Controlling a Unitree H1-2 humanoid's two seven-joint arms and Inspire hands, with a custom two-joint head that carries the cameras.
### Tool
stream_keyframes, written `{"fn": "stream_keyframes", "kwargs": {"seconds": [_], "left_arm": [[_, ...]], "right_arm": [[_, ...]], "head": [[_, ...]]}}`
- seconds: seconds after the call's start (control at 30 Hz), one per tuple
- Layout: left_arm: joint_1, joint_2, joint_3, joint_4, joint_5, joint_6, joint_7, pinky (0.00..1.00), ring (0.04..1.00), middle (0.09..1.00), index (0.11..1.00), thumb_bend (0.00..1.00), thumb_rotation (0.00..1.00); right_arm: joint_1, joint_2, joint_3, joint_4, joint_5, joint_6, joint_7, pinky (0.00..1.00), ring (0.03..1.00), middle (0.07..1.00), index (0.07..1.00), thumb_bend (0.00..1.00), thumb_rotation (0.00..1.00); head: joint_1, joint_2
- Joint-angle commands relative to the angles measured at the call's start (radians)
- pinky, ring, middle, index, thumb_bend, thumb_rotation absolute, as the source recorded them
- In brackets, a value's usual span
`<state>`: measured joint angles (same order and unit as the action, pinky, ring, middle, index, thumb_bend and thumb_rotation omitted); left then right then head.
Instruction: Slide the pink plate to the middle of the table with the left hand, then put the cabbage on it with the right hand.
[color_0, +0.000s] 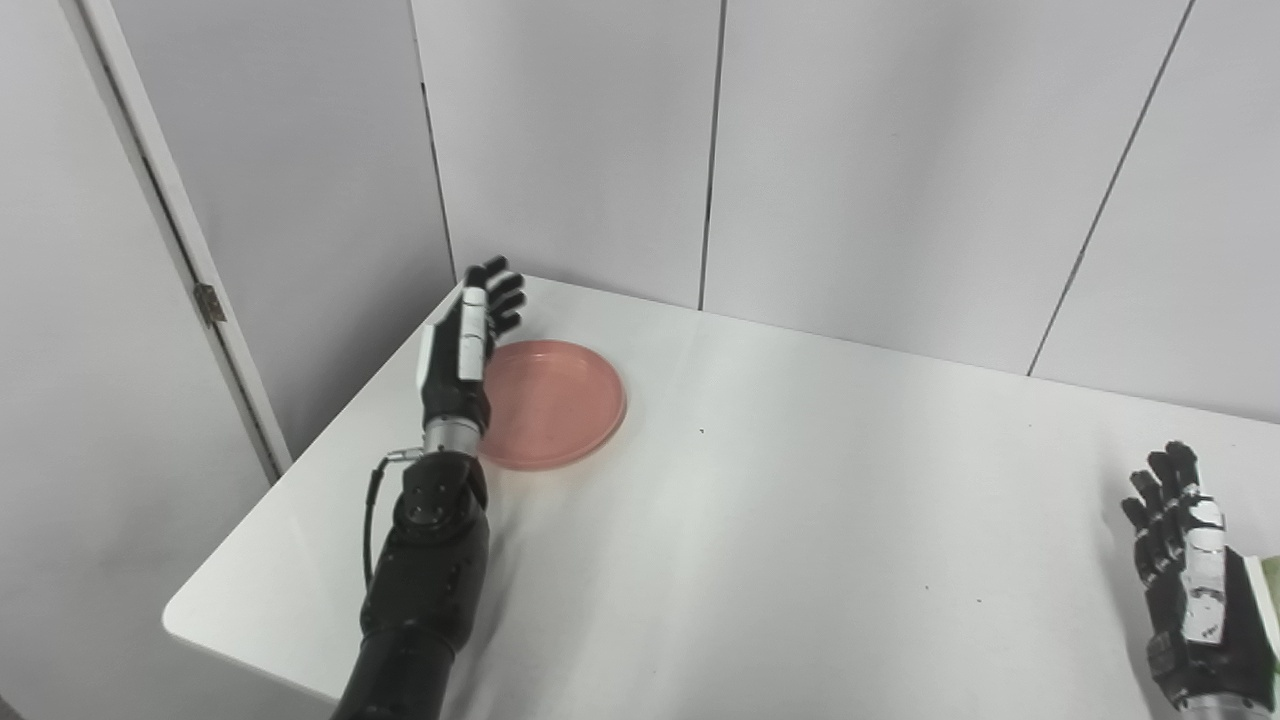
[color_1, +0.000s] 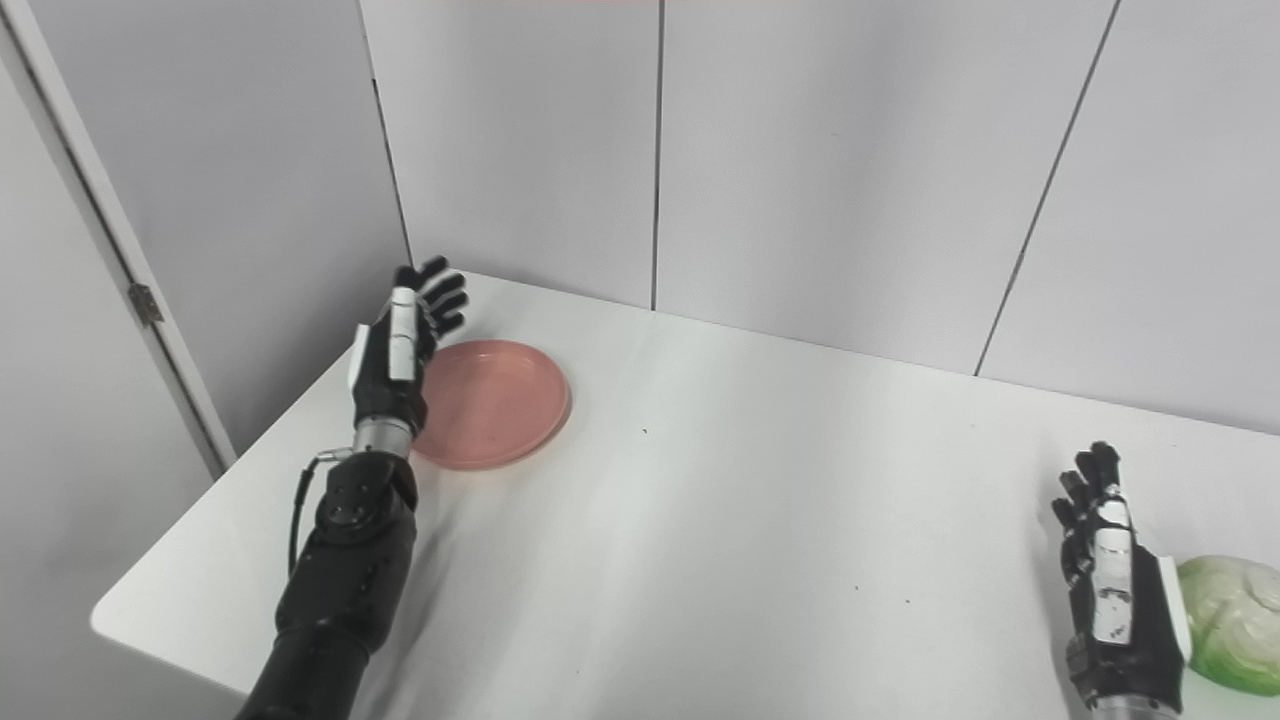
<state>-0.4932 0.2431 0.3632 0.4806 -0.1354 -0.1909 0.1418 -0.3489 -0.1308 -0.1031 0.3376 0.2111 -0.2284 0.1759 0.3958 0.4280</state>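
With fingers spread and empty, the left hand (color_1: 395, 345) stands just left of the pink plate (color_1: 495, 400) and may clip its rim and tip it, while the right hand (color_1: 1110, 590), also open, waits beside the cabbage (color_1: 1235, 620).

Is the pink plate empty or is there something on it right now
Empty. The pink plate shows only its bare inside; the cabbage lies far off beside the right robot hand, and the left robot hand is open at the plate's edge.
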Motion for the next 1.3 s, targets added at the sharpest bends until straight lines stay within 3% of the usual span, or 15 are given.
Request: {"fn": "stream_keyframes", "kwargs": {"seconds": [0.0,0.1,0.3,0.53,0.63,0.93,1.1,1.27], "left_arm": [[-0.047,0.042,0.013,-0.005,-0.003,-0.039,0.02,0.82,0.797,0.788,0.797,0.76,1.0],[-0.039,0.07,0.009,0.014,0.02,-0.034,0.035,0.84,0.802,0.795,0.805,0.76,1.0],[-0.051,0.115,0.014,0.118,0.026,-0.109,0.057,0.82,0.795,0.788,0.804,0.74,1.0],[-0.06,0.144,-0.004,0.228,0.037,-0.152,0.069,0.81,0.816,0.802,0.799,0.75,1.0],[-0.065,0.149,-0.023,0.267,0.025,-0.143,0.05,0.86,0.833,0.82,0.815,0.78,1.0],[-0.106,0.113,-0.059,0.407,-0.032,-0.185,-0.038,0.85,0.854,0.842,0.839,0.75,1.0],[-0.106,0.083,-0.096,0.386,-0.024,-0.152,-0.049,0.91,0.88,0.859,0.862,0.77,1.0],[-0.11,0.05,-0.116,0.353,-0.037,-0.129,-0.072,0.88,0.869,0.852,0.863,0.78,1.0]], "right_arm": [[0.006,-0.002,-0.003,-0.017,0.0,-0.012,-0.002,1.0,1.0,1.0,1.0,0.64,1.0],[0.009,-0.002,-0.001,-0.024,-0.003,-0.014,-0.003,1.0,1.0,1.0,1.0,0.64,1.0],[0.01,0.0,-0.001,-0.032,0.006,-0.003,-0.005,1.0,1.0,1.0,1.0,0.64,1.0],[0.011,-0.002,0.001,-0.034,0.008,-0.011,-0.003,1.0,1.0,1.0,1.0,0.63,1.0],[0.016,0.001,0.001,-0.047,0.003,-0.002,-0.01,1.0,1.0,1.0,1.0,0.63,1.0],[0.016,-0.002,0.001,-0.044,0.006,-0.011,-0.006,1.0,1.0,1.0,1.0,0.62,1.0],[0.02,0.0,0.003,-0.061,-0.002,0.01,-0.015,1.0,1.0,1.0,1.0,0.63,1.0],[0.021,0.0,0.004,-0.067,-0.004,0.013,-0.017,1.0,1.0,1.0,1.0,0.63,1.0]], "head": [[0.0,-0.001],[-0.001,-0.001],[0.0,0.0],[0.001,-0.001],[0.0,0.001],[-0.003,0.009],[-0.006,0.014],[-0.008,0.015]]}}
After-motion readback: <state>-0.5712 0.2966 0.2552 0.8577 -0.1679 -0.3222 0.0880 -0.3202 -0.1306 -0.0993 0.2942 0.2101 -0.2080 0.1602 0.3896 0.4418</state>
